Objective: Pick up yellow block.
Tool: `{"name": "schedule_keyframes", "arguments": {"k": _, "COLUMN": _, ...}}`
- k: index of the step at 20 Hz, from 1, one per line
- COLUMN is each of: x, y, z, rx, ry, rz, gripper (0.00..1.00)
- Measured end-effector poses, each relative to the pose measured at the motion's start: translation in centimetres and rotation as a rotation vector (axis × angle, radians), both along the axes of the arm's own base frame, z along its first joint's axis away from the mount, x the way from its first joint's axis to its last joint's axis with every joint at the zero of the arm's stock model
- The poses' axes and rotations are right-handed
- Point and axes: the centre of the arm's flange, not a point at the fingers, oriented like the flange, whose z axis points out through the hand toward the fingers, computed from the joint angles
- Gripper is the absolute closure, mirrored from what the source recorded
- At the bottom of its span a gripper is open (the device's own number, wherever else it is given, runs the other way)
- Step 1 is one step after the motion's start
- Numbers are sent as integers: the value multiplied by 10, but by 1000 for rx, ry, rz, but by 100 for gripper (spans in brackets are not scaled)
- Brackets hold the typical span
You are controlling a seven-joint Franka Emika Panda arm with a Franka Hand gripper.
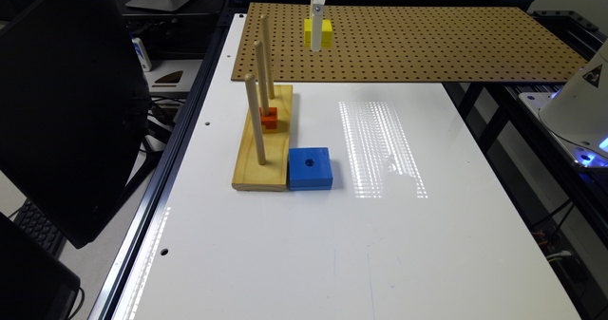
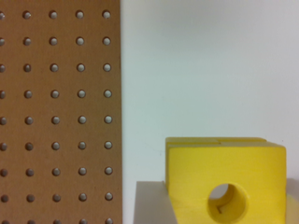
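The yellow block (image 1: 326, 32) hangs in the air just in front of the brown pegboard (image 1: 427, 44) at the back of the table. My gripper (image 1: 317, 39) is shut on it, reaching down from above. In the wrist view the yellow block (image 2: 224, 163) is very close, with the round hole through its centre facing the camera. A grey finger (image 2: 149, 203) lies against its side. Behind it are the pegboard (image 2: 56, 112) and the white table.
A wooden base (image 1: 266, 149) with three upright pegs stands on the white table (image 1: 380, 244); a small orange-red block (image 1: 269, 118) sits on its middle peg. A larger blue block (image 1: 310, 167) rests against the base. A dark monitor (image 1: 66, 97) stands at the exterior view's left.
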Motion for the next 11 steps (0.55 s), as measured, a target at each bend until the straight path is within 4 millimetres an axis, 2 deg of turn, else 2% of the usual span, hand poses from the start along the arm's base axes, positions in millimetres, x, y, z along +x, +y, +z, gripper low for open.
{"name": "schedule_keyframes", "arguments": {"k": 3, "x": 0, "y": 0, "z": 3, "rx": -1, "ry": -5, "rz": 0, "gripper": 100}}
{"name": "schedule_keyframes", "arguments": {"k": 8, "x": -3, "y": 0, "z": 23, "rx": -4, "ry": -10, "rz": 0, "gripper": 100}}
{"name": "schedule_keyframes", "arguments": {"k": 11, "x": -3, "y": 1, "z": 27, "rx": -5, "ry": -11, "rz": 0, "gripper": 100}}
